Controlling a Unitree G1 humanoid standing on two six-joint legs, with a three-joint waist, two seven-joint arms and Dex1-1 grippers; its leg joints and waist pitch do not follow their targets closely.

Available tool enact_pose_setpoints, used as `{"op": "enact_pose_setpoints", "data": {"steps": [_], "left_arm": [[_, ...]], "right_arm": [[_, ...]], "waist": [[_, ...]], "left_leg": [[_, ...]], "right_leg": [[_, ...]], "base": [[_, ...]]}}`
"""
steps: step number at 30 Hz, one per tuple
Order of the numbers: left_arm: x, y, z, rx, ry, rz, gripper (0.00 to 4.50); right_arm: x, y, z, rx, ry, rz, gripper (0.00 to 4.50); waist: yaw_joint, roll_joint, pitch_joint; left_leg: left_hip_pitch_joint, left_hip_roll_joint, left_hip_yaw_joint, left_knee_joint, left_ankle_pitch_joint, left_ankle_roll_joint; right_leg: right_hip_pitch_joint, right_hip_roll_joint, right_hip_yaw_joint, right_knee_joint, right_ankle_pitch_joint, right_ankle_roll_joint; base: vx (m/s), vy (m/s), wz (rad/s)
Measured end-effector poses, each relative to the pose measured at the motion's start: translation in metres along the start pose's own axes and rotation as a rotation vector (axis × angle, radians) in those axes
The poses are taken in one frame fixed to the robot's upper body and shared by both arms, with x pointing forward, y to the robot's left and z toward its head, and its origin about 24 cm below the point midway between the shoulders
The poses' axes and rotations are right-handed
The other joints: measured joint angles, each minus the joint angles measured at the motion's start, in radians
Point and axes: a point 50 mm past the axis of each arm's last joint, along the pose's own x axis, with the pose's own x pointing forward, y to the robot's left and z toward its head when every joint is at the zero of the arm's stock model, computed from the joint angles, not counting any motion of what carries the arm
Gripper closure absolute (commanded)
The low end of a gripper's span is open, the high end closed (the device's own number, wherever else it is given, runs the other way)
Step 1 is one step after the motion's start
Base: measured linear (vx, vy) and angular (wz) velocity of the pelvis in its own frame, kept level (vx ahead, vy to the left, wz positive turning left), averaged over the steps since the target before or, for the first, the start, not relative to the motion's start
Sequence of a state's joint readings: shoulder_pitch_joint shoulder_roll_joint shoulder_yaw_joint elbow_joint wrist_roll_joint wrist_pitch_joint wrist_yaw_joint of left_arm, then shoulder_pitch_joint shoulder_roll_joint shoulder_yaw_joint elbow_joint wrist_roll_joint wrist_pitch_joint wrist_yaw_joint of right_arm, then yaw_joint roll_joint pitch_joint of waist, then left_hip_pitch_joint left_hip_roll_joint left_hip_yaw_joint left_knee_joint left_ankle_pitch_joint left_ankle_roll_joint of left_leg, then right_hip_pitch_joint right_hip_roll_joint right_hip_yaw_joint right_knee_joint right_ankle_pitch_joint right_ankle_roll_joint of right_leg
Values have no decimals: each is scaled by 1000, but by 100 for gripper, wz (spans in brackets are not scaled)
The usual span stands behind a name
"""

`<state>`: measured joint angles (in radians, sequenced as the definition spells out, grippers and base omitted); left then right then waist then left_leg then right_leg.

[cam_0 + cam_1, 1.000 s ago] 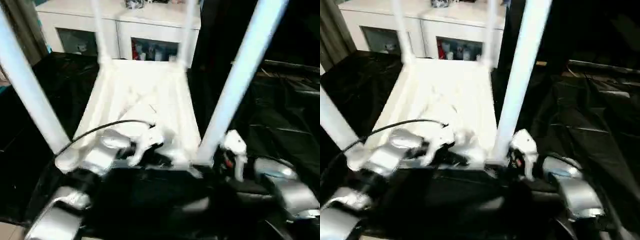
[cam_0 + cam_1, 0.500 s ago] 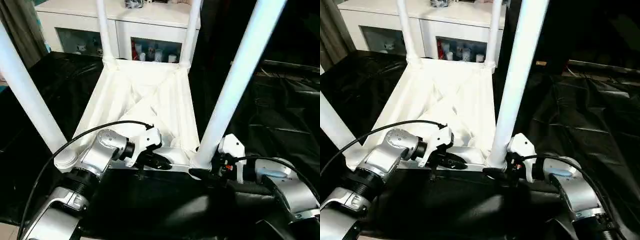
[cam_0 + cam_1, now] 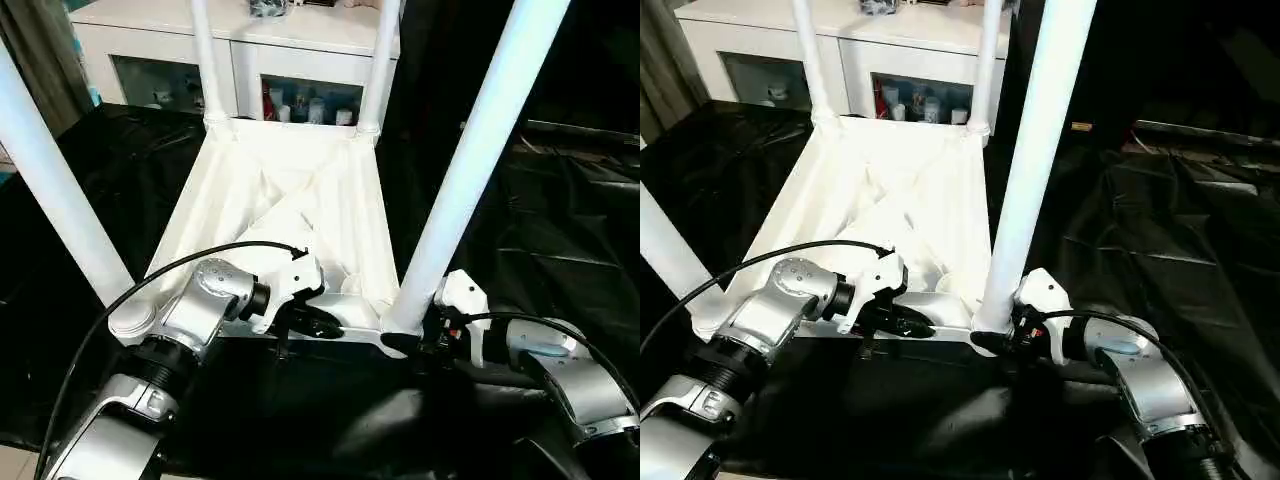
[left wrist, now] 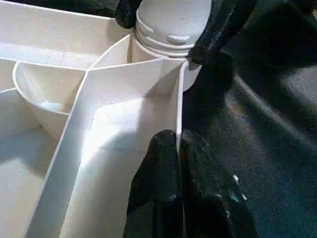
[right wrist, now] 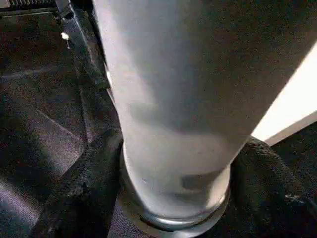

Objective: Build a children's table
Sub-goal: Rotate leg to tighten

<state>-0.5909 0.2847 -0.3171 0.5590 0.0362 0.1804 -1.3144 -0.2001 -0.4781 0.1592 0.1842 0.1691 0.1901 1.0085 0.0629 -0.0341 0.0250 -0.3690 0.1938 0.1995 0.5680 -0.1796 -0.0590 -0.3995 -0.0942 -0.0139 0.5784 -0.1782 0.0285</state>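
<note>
Left gripper (image 3: 318, 324) fingers pinch the children's table (image 3: 290, 215) rim; right gripper (image 5: 168, 193) fingers hug the near leg (image 3: 470, 170) base. Twisting off-axis could jam that socket.

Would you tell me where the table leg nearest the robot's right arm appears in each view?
Left eye view: near-right leg, right of centre.
Right eye view: just right of centre.
Left wrist view: its base, ahead.
Right wrist view: close ahead.
Shared landmark: its corner socket.

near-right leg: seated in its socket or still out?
In. The near-right leg stands upright with its base inside the corner socket of the upturned tabletop; right claw straddles that base.
</note>
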Motion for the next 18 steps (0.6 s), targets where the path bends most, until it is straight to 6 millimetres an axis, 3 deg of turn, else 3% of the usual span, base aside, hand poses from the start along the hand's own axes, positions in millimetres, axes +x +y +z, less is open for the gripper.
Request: {"op": "enact_pose_setpoints", "data": {"steps": [5, 11, 18], "left_arm": [[3, 1, 1, -2, -6, 30, 450], [35, 13, 16, -15, -20, 227, 450], [61, 16, 30, -9, -15, 346, 450]], "right_arm": [[2, -2, -3, 67, -41, -62, 178], [17, -24, -8, 237, -115, -433, 178], [35, -27, -5, 339, -143, -732, 178]], "waist": [[-1, 0, 0], [-11, 0, 0], [-7, -1, -1]], "left_leg": [[0, 0, 0, 1, 0, 0], [1, 0, 0, 2, 0, 0], [2, 0, -1, 1, 0, 0]], "right_leg": [[0, 0, 0, 0, 0, 0], [1, 0, 0, 0, -1, 1], [2, 0, 0, 0, 0, 2]], "base": [[0, 0, 0], [0, 0, 0], [0, 0, 0]]}}
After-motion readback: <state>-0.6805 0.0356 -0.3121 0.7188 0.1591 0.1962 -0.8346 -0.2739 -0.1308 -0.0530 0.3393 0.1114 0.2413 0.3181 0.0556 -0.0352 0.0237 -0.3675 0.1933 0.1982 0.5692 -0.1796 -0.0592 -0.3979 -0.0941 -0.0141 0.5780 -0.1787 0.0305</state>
